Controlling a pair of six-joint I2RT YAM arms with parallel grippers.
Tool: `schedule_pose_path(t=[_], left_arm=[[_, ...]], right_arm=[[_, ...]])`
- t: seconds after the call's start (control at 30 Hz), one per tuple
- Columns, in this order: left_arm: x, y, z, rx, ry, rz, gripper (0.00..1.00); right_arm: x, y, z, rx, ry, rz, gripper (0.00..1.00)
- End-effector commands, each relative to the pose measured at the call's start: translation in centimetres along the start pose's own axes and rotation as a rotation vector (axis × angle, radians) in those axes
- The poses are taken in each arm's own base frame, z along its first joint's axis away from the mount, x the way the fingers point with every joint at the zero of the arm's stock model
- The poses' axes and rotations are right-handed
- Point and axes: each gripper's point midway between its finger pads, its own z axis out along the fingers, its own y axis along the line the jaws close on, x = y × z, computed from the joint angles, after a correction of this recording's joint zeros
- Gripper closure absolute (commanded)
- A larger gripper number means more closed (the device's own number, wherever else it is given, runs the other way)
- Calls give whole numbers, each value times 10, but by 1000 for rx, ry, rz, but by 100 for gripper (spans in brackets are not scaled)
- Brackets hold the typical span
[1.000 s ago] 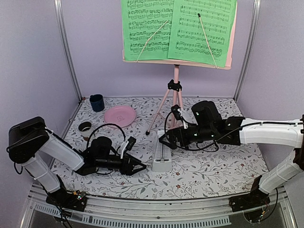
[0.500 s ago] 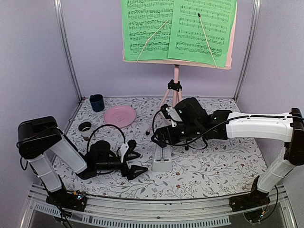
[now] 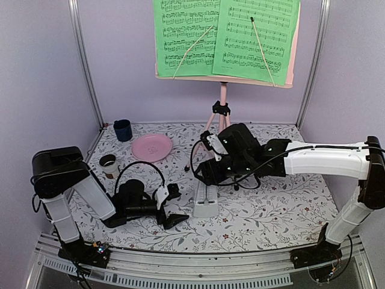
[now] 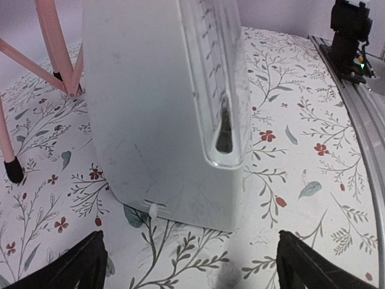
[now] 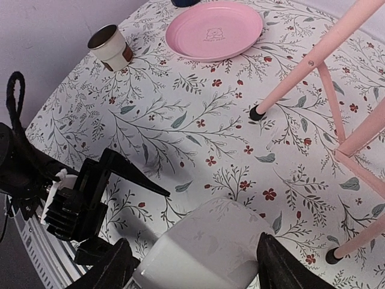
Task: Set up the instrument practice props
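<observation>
The small white metronome (image 3: 206,199) stands on the floral table in front of the pink music stand (image 3: 223,102). The stand's desk holds two green sheet-music pages (image 3: 225,37). My left gripper (image 3: 175,205) lies low just left of the metronome, open and empty. In the left wrist view the metronome (image 4: 162,102) fills the frame and my left gripper (image 4: 191,244) is just short of its base. My right gripper (image 3: 203,176) is closed on the metronome's top. In the right wrist view my right gripper (image 5: 195,265) straddles the metronome's top (image 5: 207,247).
A pink plate (image 3: 152,146) and a dark blue cup (image 3: 123,129) sit at the back left, and a small brown-rimmed cup (image 3: 108,162) near the left wall. The stand's tripod legs (image 5: 301,69) spread just behind the metronome. A metal rail (image 3: 198,265) runs along the table's front edge.
My right gripper has swung left and come over the metronome's top. My left gripper has opened wide and stays beside the metronome's base.
</observation>
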Motion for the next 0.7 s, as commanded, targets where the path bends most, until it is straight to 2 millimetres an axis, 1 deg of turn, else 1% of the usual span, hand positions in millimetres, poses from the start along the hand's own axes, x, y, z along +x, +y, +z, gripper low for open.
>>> schedule_pose_path(t=[0.0,0.17,0.37,0.43,0.53,0.67], left_arm=[[3,0,13,7,14,58,2],[6,-2,30,46,35,19,2],[6,-1,41,48,40,-30,2],[21,-2,45,44,77,-42,2],[25,-3,43,33,70,-76,3],[32,-8,42,27,54,-103,6]], right_arm=[[10,8,-2,-45,25,-10,38],[13,10,-2,-60,26,-2,41],[14,9,-7,-70,11,11,43],[15,8,-8,-71,6,23,44],[20,6,-11,-66,1,40,45],[22,4,-17,-65,-20,50,46]])
